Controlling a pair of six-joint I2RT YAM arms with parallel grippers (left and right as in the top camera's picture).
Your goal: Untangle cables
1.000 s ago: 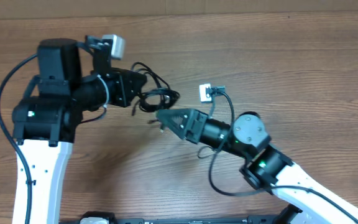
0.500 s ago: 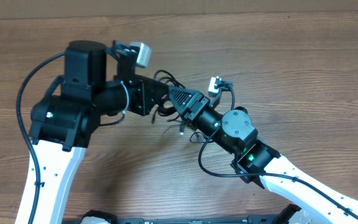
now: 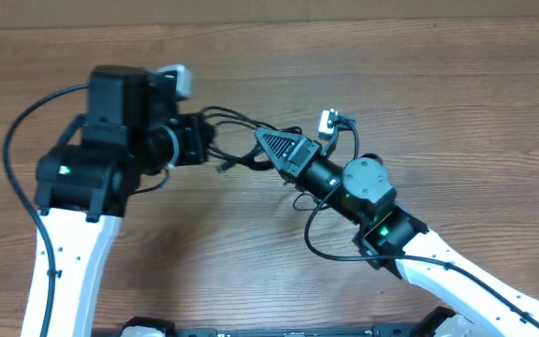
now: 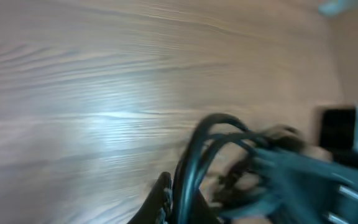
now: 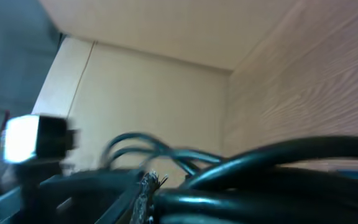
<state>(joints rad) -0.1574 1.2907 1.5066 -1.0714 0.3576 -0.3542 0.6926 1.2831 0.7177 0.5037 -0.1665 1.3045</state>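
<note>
Your left gripper [image 3: 209,145] and right gripper [image 3: 259,139] both clamp the cables [image 3: 240,121]; pull apart hard and you could tighten the knot

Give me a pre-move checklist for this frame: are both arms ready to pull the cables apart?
1. Is the left gripper closed on the cables: ok, strands run out from its fingers.
2. Is the right gripper closed on the cables: ok.
3. Are the grippers apart from each other: ok, a gap shows overhead.
4. Are the cables separated: not ok, they bunch in loops between the grippers.
5. Which strand belongs to which cable: cannot tell, both wrist views are blurred.
</note>
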